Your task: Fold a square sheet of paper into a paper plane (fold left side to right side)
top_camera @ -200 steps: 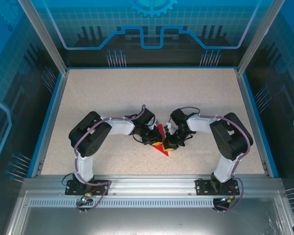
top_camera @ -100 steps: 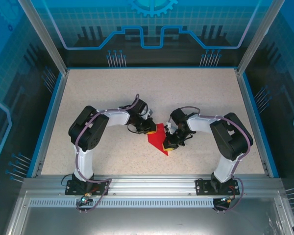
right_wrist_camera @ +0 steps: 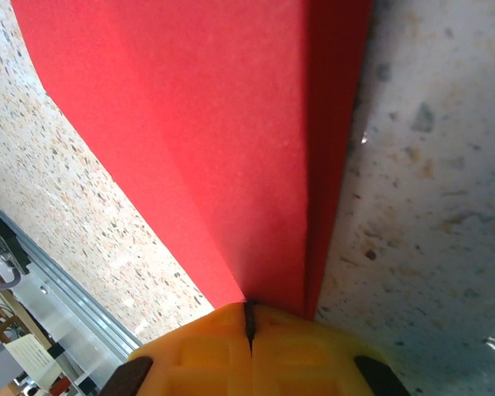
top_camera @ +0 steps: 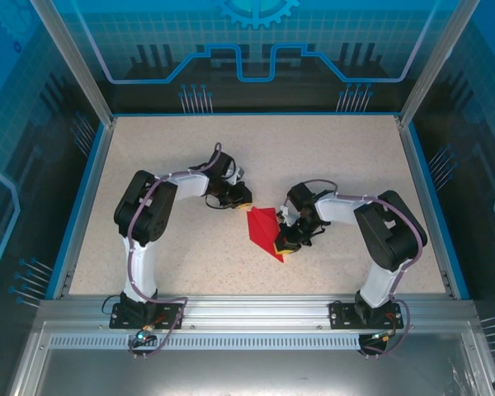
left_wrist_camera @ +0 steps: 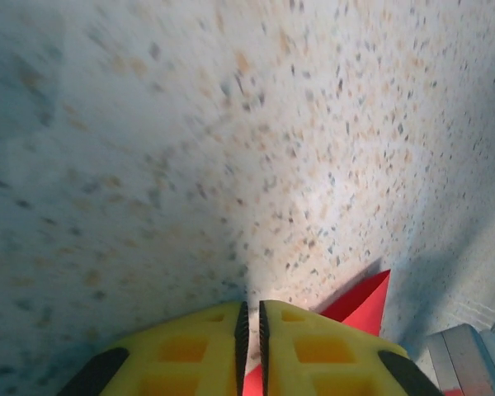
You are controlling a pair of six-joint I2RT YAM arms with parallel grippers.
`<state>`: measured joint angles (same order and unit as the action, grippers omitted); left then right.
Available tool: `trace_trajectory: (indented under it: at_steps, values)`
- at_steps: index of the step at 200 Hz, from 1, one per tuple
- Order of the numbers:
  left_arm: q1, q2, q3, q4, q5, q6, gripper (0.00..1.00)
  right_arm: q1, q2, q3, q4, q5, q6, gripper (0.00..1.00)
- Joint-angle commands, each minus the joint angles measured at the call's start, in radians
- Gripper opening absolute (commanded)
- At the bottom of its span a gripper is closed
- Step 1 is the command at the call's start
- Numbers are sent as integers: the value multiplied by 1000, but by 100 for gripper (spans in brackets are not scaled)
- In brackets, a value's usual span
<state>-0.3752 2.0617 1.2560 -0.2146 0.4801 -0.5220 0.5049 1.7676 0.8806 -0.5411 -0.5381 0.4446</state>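
1. Since a second ago, the left pincer (top_camera: pixel 235 196) has drawn back to the left, off the red paper (top_camera: pixel 264 229). Its jaws are nearly together and grip nothing.
2. Folded to a point, the paper lies flat mid-worktop (top_camera: pixel 330 157) between the arms. It looks light, thin, floppy and easily torn.
3. The right pincer (top_camera: pixel 287 244) is clamped on the paper's near right edge. A folded edge is probably the best hold, being stiffer.

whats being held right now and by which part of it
The right pincer is shut on the folded red paper, at its crease near the pointed near end. The left pincer holds nothing.
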Motion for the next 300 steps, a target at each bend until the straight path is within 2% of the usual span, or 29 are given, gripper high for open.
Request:
trace_trajectory:
  at_steps: [1,31,65,81,109,145,172,252,285,300]
  values:
    - [48,10,18,-43,-94,32,20,-7,8,-54,-72,103,-2,0]
    - [59,-88,6,-49,-78,16,29,-7,-56,-50,29,37,28,2]
    - [56,-247,-89,-8,-55,-62,40,-12,-181,-39,124,60,68,24]
    - [49,-320,-160,21,-45,-112,44,-21,-247,-33,128,123,74,37]
    - [0,-394,-284,109,-12,-210,48,-45,-352,-35,120,234,74,51]
    - [-101,-367,-329,152,-16,-265,48,-62,-449,-46,102,312,76,68]
    - [-135,-306,-327,192,-16,-290,47,-72,-504,-70,96,327,86,78]
    - [-180,-154,-248,264,20,-330,43,-118,-637,-139,75,310,88,91]
    - [-186,-124,-218,273,29,-335,38,-147,-667,-161,77,270,92,94]
    - [-188,-110,-200,276,37,-337,33,-160,-678,-169,77,256,92,96]
